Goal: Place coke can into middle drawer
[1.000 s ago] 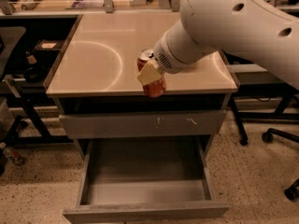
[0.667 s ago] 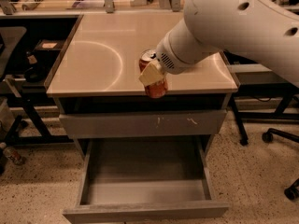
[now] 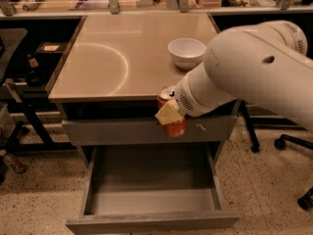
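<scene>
The coke can, red with a silver top, is held upright in my gripper. A pale finger lies across its side, and the jaws are shut on it. The can hangs in front of the closed upper drawer front, just past the counter's front edge. Below it, the middle drawer is pulled out wide open, with a bare grey floor and low side walls. The can is above the drawer's back half. My large white arm comes in from the right.
A white bowl stands on the tan counter top at the back right. The closed drawer front has small white marks. Office chair wheels are on the floor at the right, and a dark desk is at the left.
My gripper has carried the can forward and down, from over the counter's front edge to in front of the upper drawer front. The arm no longer covers the bowl.
</scene>
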Robot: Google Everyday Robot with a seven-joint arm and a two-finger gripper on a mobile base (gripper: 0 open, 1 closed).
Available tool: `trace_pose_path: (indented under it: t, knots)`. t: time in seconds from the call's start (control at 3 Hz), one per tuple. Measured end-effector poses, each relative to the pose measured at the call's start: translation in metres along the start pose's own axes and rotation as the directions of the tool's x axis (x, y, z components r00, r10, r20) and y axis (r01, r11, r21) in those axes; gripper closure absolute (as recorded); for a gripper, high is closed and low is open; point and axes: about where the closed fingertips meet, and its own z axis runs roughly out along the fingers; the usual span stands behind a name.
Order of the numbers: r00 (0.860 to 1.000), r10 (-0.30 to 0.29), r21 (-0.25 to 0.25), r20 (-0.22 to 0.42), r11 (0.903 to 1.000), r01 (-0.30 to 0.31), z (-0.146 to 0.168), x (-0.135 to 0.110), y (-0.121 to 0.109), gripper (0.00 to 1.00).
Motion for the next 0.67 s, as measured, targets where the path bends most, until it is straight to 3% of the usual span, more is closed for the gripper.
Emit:
trace_pose_path:
  t: [0.33, 0.67]
  knots:
    - [0.997, 0.054, -0.022, -0.060, 0.9982, -0.055, 0.0263, 0.0502, 0.0150, 1.00]
    - [0.997, 0.054, -0.022, -0.060, 0.9982, -0.055, 0.0263, 0.0502, 0.0150, 1.00]
